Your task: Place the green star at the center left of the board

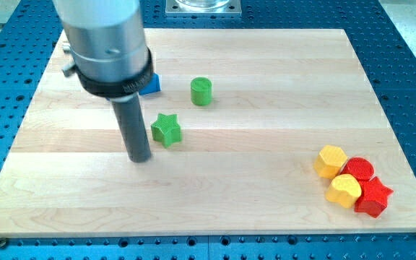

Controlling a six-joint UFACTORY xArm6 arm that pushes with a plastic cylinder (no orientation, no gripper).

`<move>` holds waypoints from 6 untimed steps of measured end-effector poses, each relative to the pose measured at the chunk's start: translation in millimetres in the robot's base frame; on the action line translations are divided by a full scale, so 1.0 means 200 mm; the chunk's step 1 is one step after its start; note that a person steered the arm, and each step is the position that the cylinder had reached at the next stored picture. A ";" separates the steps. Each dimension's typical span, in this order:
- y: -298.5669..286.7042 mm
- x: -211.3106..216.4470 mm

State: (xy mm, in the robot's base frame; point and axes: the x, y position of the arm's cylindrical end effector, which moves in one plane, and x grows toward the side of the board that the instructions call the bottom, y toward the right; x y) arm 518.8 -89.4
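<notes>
The green star (166, 130) lies on the wooden board (266, 180), left of the middle. My tip (140, 158) rests on the board just left of the star and a little toward the view's bottom, close to it but with a small gap. The dark rod rises from the tip to the arm's grey cylinder at the view's top left.
A green cylinder (201, 91) stands above and right of the star. A blue block (150, 85) is half hidden behind the arm. At the lower right sit a yellow block (331, 160), a red block (360, 170), a yellow heart (344, 190) and a red star (373, 197).
</notes>
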 end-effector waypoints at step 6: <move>-0.51 -0.40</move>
